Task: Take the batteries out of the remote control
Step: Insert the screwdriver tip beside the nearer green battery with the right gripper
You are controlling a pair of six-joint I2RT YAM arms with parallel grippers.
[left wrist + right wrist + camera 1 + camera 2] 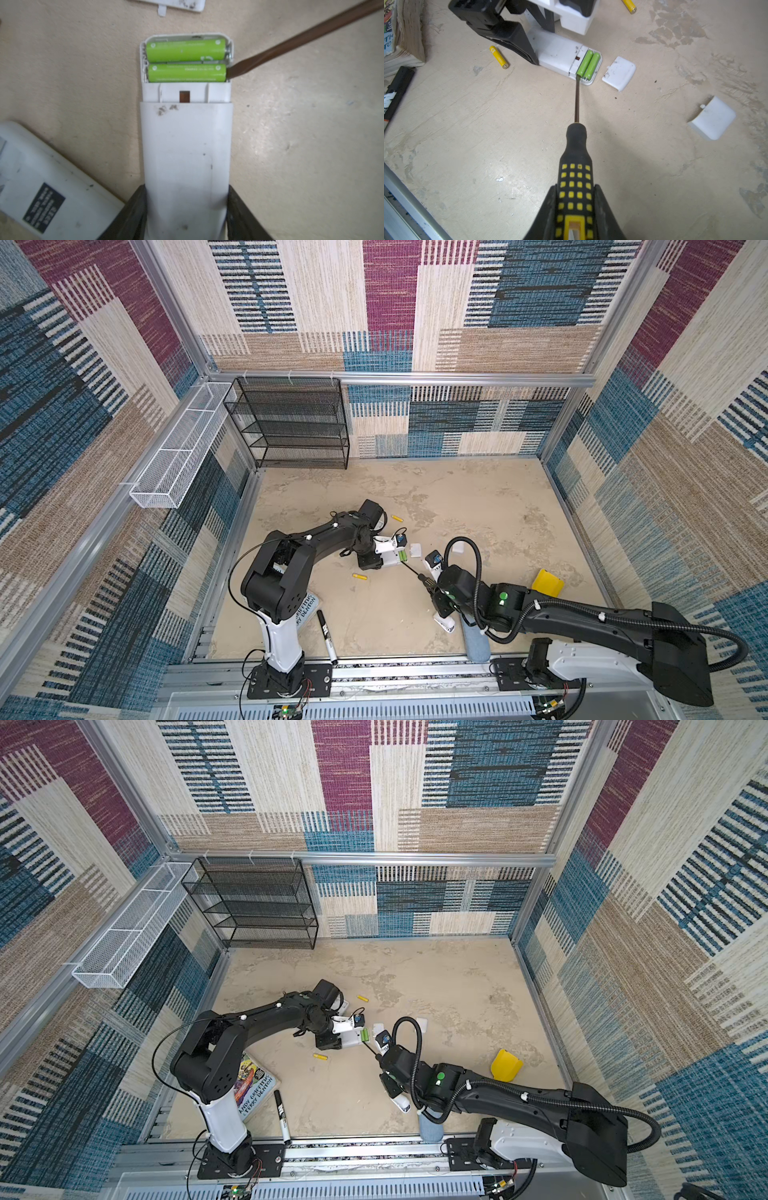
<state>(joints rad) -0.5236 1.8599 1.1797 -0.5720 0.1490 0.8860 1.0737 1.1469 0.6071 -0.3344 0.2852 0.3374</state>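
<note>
The left hand [186,191] is gripping the white remote control [186,135] by its two long sides, and the remote is lying back-up near the middle of the surface [478,510]. Its battery compartment is standing open, with two lime green batteries [185,51] sitting side by side inside. The right hand [575,193] is clamping shut on the black-and-yellow handle of a screwdriver [576,145], reaching in from the right. The blade tip is touching the end of one green cell at the compartment's edge. Two yellow batteries are lying loose on the surface: one [360,576] on the near side of the remote, the other [397,517] on its far side. A white cover [619,72] is lying just right of the remote, and a second cover [713,117] is resting farther right.
</note>
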